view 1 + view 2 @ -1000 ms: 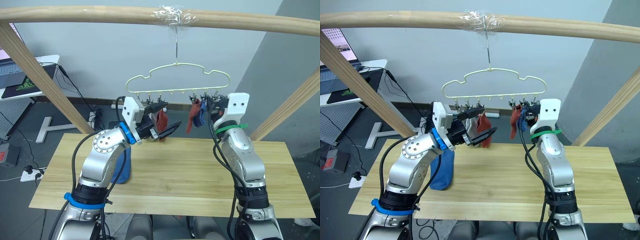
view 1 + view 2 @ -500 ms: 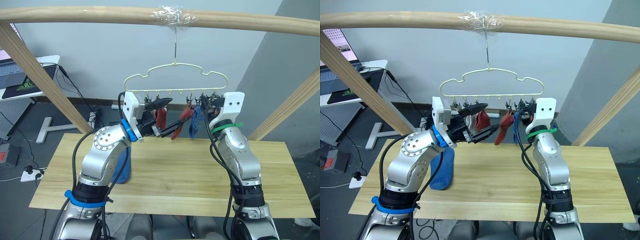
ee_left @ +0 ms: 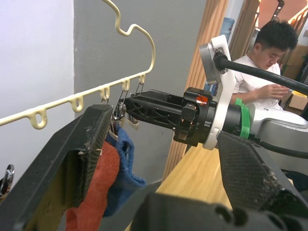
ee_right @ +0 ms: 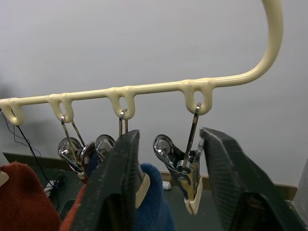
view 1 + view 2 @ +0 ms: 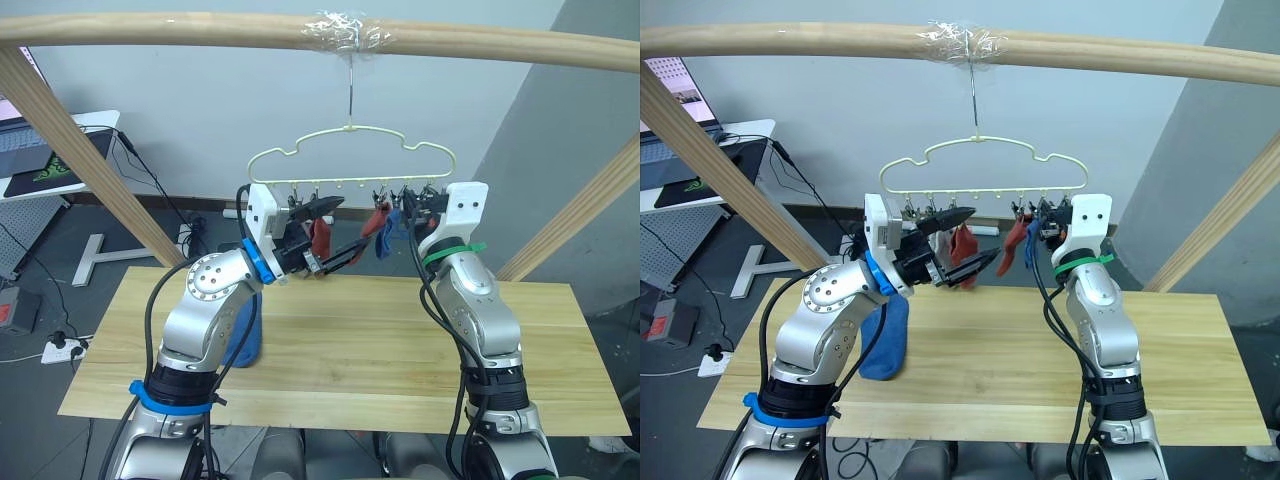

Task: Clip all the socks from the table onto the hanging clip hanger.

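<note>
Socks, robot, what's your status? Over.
Both hands open: left hand, right hand around an empty clip. Red sock clipped on hanger. Blue sock waits.

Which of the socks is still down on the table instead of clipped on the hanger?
The blue sock beside the left arm, lying flat on the table. The other visible socks, rust-red and blue, hang from clips on the clip hanger.

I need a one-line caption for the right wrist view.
Right hand open around an empty metal clip of the clip hanger, beside a blue sock.
</note>
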`<state>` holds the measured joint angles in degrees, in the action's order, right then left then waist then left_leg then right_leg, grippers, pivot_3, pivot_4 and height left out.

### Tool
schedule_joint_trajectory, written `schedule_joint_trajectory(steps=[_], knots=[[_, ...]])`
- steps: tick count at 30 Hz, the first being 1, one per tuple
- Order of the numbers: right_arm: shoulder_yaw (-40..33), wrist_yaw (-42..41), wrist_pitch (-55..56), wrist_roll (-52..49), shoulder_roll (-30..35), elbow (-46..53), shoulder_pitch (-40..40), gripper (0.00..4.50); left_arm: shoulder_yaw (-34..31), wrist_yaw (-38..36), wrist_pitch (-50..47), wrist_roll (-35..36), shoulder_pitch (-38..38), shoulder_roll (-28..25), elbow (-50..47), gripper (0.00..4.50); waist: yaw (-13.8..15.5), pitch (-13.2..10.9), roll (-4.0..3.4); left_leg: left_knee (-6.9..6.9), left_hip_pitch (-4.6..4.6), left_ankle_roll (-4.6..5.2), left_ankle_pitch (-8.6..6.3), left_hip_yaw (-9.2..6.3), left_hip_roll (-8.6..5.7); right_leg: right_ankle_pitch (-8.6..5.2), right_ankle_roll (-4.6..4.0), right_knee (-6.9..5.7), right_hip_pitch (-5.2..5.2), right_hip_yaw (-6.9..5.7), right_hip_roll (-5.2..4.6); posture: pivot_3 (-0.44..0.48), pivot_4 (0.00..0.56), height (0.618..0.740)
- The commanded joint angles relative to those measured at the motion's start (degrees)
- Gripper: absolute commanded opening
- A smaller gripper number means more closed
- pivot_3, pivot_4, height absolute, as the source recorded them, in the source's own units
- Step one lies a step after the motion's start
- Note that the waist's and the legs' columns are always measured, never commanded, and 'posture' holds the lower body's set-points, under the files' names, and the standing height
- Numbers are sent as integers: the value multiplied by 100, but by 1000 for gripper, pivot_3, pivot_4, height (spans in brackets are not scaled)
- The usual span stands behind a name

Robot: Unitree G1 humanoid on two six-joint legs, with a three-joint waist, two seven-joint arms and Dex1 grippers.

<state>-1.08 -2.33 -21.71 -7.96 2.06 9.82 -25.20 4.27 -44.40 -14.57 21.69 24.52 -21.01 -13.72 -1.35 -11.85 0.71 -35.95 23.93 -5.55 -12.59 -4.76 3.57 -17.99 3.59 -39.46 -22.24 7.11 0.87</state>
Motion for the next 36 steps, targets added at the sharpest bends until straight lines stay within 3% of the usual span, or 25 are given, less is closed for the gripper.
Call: schedule_joint_trajectory(steps=[1,4,9,14,17,23,31,36], knots=[[-125,9,134,-52,-3,92,-44,557,-66,13,76,92,60,30,-130,4011,0,0,0,0,0,0,0,0,0,0,0,0,0,0,0,115,181,740],[-189,1,126,-73,30,126,-48,26,-58,22,62,99,56,38,-145,4011,0,0,0,0,0,0,0,0,0,0,0,0,0,0,0,112,180,740],[-296,-132,18,-139,182,272,4,26,-24,15,67,14,-63,-17,-141,4011,-1,0,0,0,0,0,0,0,0,0,0,0,0,0,0,108,180,740],[-420,-577,-592,-480,617,571,85,26,-48,401,-148,-510,-474,-275,177,4011,-6,0,0,0,0,0,0,-1,0,0,0,1,0,-1,0,97,178,740],[-487,-906,-1338,-851,1011,899,107,0,-330,744,-266,-813,-1031,-561,661,4482,-30,0,-1,2,-6,1,-1,2,0,-1,-1,0,1,4,0,97,178,740],[-773,-943,-2204,-1409,1242,1306,-14,0,-498,1375,-2,-1572,-1517,-996,2162,4482,14,0,1,2,-4,1,-1,-4,1,-2,-4,-2,0,-3,0,90,173,740],[-786,-811,-2424,-1477,1232,1351,-30,0,-426,1782,604,-1985,-939,-626,3741,4482,124,1,2,-1,-2,1,0,-4,0,-2,-3,-1,-1,-6,1,94,171,740],[-750,-760,-2572,-1502,1205,1498,-8,0,-435,1714,364,-1973,-649,-431,4824,4482,120,2,3,2,-1,1,-1,-1,-1,-2,-3,0,-1,-4,0,79,167,740]])
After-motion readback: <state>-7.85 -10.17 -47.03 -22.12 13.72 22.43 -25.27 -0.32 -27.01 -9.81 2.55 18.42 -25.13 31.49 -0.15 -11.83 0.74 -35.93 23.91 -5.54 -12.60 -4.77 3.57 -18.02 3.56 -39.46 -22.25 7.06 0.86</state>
